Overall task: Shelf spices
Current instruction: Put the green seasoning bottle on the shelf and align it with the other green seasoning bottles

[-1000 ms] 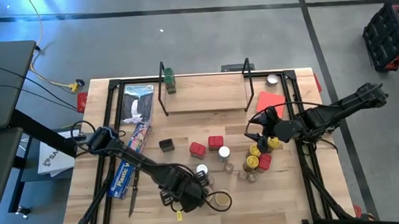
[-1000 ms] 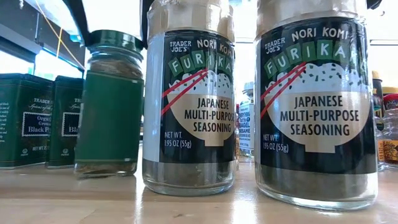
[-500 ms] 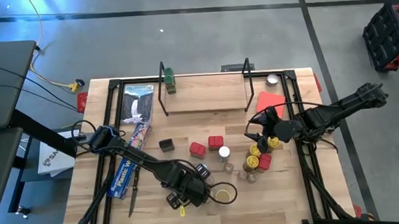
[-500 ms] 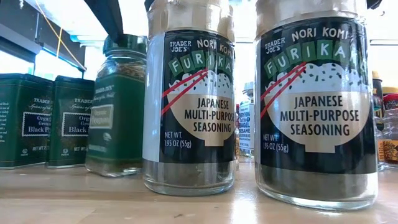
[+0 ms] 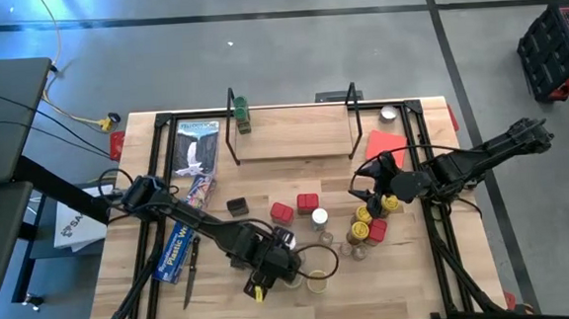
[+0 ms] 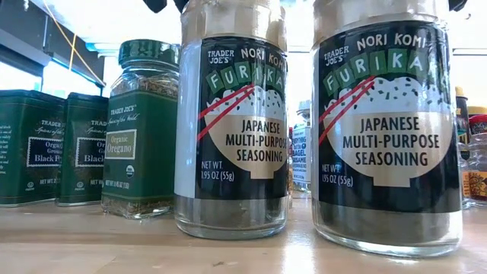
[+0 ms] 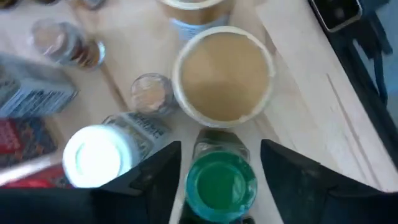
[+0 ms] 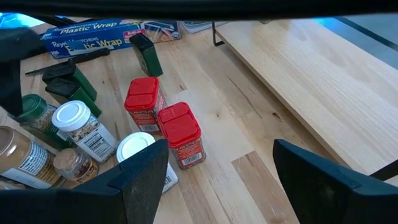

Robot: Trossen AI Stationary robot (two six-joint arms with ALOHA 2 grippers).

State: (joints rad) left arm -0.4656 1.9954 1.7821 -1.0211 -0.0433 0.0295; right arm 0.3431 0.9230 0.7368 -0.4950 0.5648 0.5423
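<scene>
Green-lidded oregano jar (image 7: pixel 221 180) sits between the left gripper's (image 7: pixel 219 163) parted fingers, seemingly unclamped; it should be squeezed squarely before lifting.

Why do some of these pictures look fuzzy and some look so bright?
In the left wrist view the green-lidded jar and tan-lidded jar are soft and blurred, very close to the lens. In the low view the room behind the furikake jars is washed out white, and the table shows glare. In the right wrist view the red tins look sharp.
</scene>
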